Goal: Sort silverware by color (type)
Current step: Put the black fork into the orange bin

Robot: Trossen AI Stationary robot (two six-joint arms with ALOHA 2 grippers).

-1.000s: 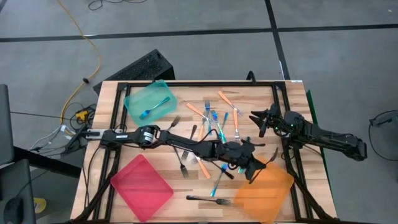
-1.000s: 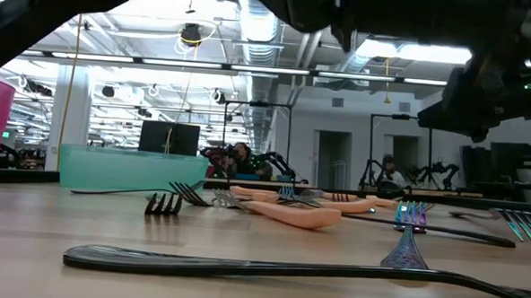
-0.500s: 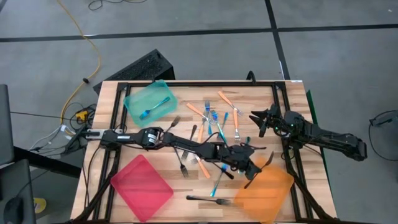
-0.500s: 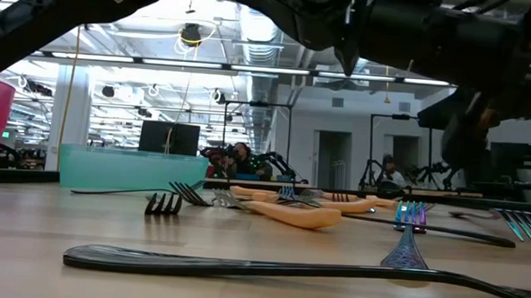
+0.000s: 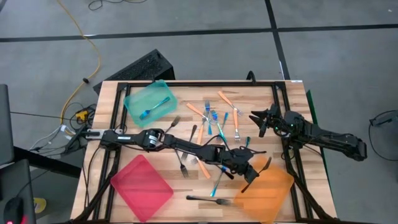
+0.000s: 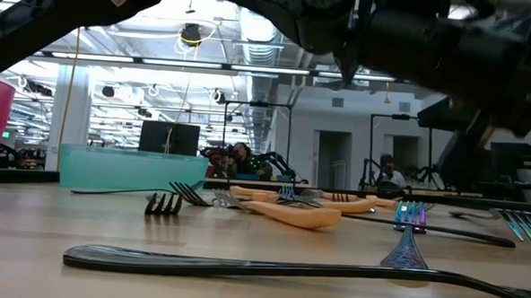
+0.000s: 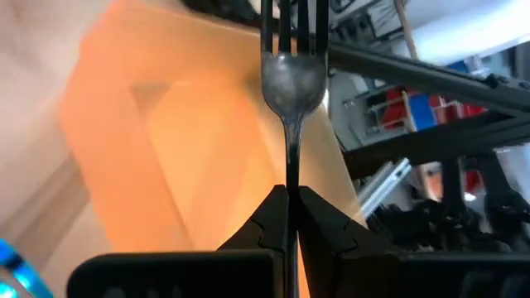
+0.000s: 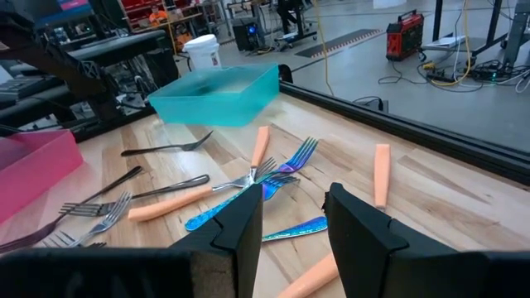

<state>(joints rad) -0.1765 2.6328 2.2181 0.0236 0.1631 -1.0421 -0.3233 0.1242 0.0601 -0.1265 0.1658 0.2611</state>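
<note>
My left arm reaches across the table, and its gripper (image 5: 245, 169) is shut on a dark fork (image 7: 293, 74) just above the near-right orange tray (image 5: 267, 186). The fork's tines point away from the fingers, over the tray. More silverware (image 5: 211, 121), with blue, orange and black handles, lies loose on the wood in the middle. One blue fork (image 5: 151, 111) lies in the teal tray (image 5: 149, 99). My right gripper (image 5: 258, 121) waits open at the right edge, its fingers (image 8: 240, 228) apart with nothing between them. My left gripper pinches the fork's slim handle (image 7: 291, 178) between its two fingertips. The fingers lie across the fork, which sticks out past them. They come from the table's left, slanting slightly down. The fork is lifted clear, with its tined head (image 7: 294, 50) over the orange tray.
A red tray (image 5: 142, 185) sits at the near left. A black fork (image 5: 208, 200) lies near the front edge, filling the low view's foreground (image 6: 242, 267). Two black forks (image 5: 183, 165) lie beside my left arm. A black frame (image 5: 186, 83) rims the table.
My left gripper has sunk toward the orange tray and rolled about its own axis, carrying the fork with it. The fork stays pinched and clear of the tray.
</note>
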